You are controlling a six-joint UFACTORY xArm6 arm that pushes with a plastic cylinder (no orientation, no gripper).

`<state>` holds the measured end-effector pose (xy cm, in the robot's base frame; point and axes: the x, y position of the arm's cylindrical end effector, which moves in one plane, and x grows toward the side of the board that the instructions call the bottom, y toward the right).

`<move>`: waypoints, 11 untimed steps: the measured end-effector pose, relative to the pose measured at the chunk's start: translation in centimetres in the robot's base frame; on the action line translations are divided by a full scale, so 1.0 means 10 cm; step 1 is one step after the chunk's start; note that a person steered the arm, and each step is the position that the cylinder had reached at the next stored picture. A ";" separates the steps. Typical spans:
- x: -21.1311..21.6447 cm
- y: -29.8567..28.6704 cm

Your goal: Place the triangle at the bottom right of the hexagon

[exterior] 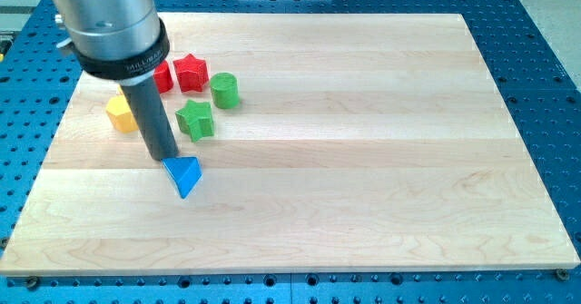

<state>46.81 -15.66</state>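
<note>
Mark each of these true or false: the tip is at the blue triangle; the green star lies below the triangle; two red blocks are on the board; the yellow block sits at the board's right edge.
1. My tip is at the blue triangle, by its upper left corner. True.
2. The green star lies below the triangle. False: it lies above it.
3. Two red blocks are on the board: a red star and a red block partly hidden by the tool. True.
4. The yellow block sits at the right edge. False: it is at the left.
</note>
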 end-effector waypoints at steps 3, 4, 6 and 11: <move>-0.16 0.22; 0.20 -0.81; 0.86 0.38; 0.53 -0.20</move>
